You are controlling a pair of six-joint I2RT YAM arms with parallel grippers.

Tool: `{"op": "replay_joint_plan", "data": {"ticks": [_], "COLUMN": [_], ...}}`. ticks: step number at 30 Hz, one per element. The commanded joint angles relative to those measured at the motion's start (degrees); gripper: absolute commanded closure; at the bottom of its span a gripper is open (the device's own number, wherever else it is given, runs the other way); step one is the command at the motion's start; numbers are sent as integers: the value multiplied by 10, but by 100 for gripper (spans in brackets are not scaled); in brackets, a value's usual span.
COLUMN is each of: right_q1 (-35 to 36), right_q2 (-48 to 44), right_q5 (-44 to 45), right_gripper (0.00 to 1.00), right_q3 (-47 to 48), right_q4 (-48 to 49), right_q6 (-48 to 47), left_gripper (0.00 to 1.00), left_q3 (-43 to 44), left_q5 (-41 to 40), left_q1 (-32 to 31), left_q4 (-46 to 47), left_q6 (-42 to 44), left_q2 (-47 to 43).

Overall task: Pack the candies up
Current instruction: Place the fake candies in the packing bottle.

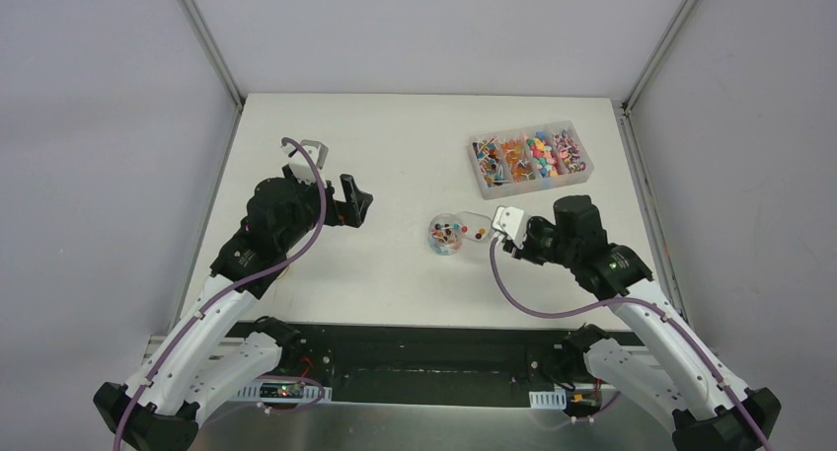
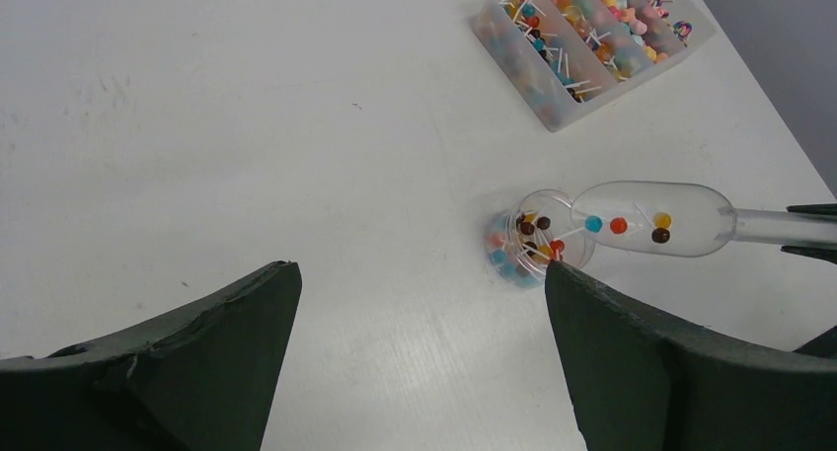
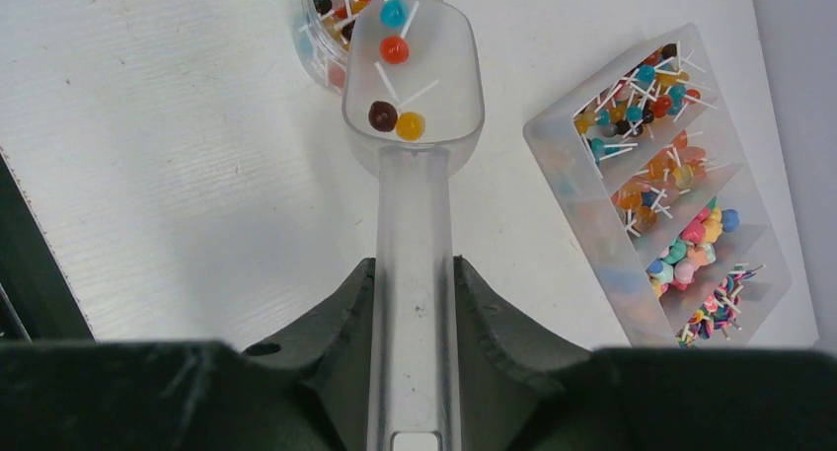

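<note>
My right gripper (image 3: 415,263) is shut on the handle of a clear plastic scoop (image 3: 446,71). Several candies (image 3: 394,48), blue, orange, brown and yellow on white sticks, lie in the scoop's bowl. The tip of the scoop (image 1: 477,227) rests over the mouth of a small round clear jar (image 1: 447,235), which holds more candies (image 2: 528,236). My left gripper (image 2: 419,268) is open with nothing between its fingers, hanging over the bare table left of the jar (image 2: 508,263). In the top view the left gripper (image 1: 357,206) is well apart from the jar.
A clear tray (image 1: 486,180) with several compartments of sorted candies stands at the back right, behind the right gripper (image 1: 505,242). It also shows as the tray (image 3: 582,204) to the right of the scoop. The table's right edge runs just beyond it.
</note>
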Motion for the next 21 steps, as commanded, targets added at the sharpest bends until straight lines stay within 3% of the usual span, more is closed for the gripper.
{"op": "replay_joint_plan", "data": {"ticks": [1,21], "right_q1": [9,60], "right_q2": [5,33], "right_q5": [20,94], "right_gripper": [100,100], "right_q3": [31,73], "right_q4": [-4,-55], "right_q6": [-25,-41], "left_gripper": [1,1], "left_q3": [-5,-1], "left_q5": [-2,-4], "left_q1": [-7,-7], "left_q4": [8,3], "left_q6": [5,4], "left_q2": [-7,3]}}
